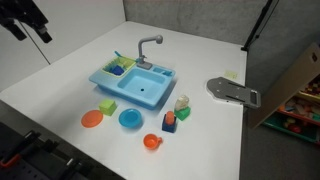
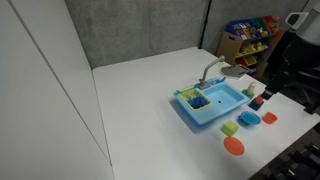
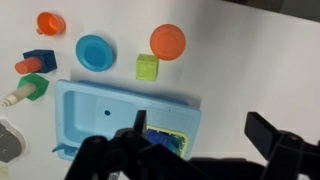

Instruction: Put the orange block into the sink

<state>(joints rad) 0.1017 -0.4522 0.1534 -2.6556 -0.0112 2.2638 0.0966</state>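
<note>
**Pincer (image 3: 200, 130) hangs wide open over toy sink (image 3: 100, 105); orange block (image 3: 28, 67) not yet lifted**

Pincer jaws stand spread wide with nothing between them, looking down from the wrist view onto the light blue sink and its cluttered end. The orange block lies outside the sink above the white surface (image 1: 60, 70). It sits on top of the blue cube (image 3: 40, 57), with a green piece (image 3: 35, 87) and a small bottle (image 3: 14, 98) close by. In an exterior view the orange block (image 1: 170, 117) shows beyond the sink's far side from the grey faucet (image 1: 150, 45), standing on the cube.

The step in hand appears to be the reach. Done well, the arm would travel off the sink to the cluster and turn the jaws to close across the block's free sides, not across the cube. It would then descend straight and shut only once the block is centred. The crowding neighbours are the likely hazard, and the orange cup (image 3: 50, 22) and orange plate (image 3: 167, 41) are decoys. After that, the block should be lifted clear of the rim and released inside the sink's open half.
</note>
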